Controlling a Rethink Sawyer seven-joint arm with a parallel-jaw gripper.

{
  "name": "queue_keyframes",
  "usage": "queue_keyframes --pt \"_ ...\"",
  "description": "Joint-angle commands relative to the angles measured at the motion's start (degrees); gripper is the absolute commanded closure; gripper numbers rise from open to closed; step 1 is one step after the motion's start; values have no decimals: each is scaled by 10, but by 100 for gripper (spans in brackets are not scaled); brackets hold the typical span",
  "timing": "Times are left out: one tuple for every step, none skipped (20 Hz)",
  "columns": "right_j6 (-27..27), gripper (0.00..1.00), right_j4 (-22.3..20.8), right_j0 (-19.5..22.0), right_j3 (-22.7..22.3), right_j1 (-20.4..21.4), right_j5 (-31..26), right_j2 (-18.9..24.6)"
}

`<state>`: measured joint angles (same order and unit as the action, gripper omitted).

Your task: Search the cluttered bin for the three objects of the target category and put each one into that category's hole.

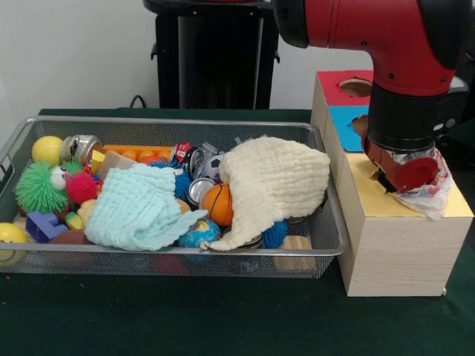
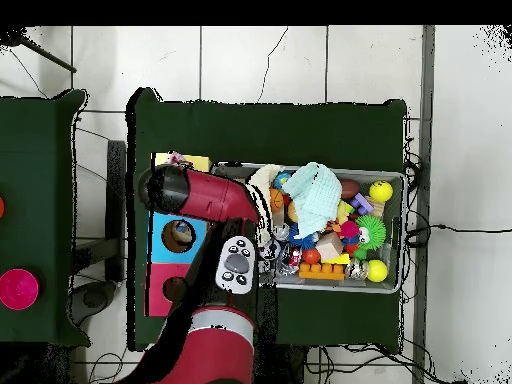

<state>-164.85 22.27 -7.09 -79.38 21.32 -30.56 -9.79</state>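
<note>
The wire-mesh bin (image 1: 171,259) holds clutter: a cream cloth (image 1: 274,182), a mint cloth (image 1: 137,208), a small basketball (image 1: 219,204), cans (image 1: 80,147), spiky balls (image 1: 38,187) and blocks. To its right stands the wooden box (image 1: 393,245) with yellow, blue (image 1: 343,126) and red (image 1: 338,87) tops. My gripper (image 1: 401,174) reaches down into the hole in the yellow top, hidden by the red wrist. A crumpled white patterned wrapper (image 1: 430,194) bulges out beside it, resting on the yellow surface. From overhead, the wrist (image 2: 165,188) covers the yellow section (image 2: 196,162) and the bin (image 2: 392,285) lies to its right.
The blue hole (image 2: 179,236) and red hole (image 2: 175,290) show beside the arm overhead. A second green table (image 2: 40,200) carries a pink disc (image 2: 18,288). A globe ball (image 1: 199,233) and wooden block (image 1: 295,252) lie against the bin's front wall.
</note>
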Motion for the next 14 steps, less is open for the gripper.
queue_keyframes --pt "59 0 -60 101 -60 14 9 17" --pt "59 0 -64 105 -59 16 9 21" --pt "56 0 -67 108 -57 18 11 24" --pt "53 0 -71 111 -56 19 13 26" --pt "47 0 -75 110 -51 19 9 22" --pt "47 0 -79 113 -50 21 6 25" --pt "42 0 -84 112 -43 20 1 20" --pt "41 0 -88 114 -41 22 -4 23" --pt "36 0 -89 114 -37 24 -14 22" --pt "33 0 -91 114 -35 26 -18 22" --pt "26 0 -94 112 -31 26 -22 17" --pt "22 0 -91 114 -30 29 -39 20" --pt "23 0 -88 118 -22 31 -89 22" --pt "21 0 -96 114 4 27 -172 11"
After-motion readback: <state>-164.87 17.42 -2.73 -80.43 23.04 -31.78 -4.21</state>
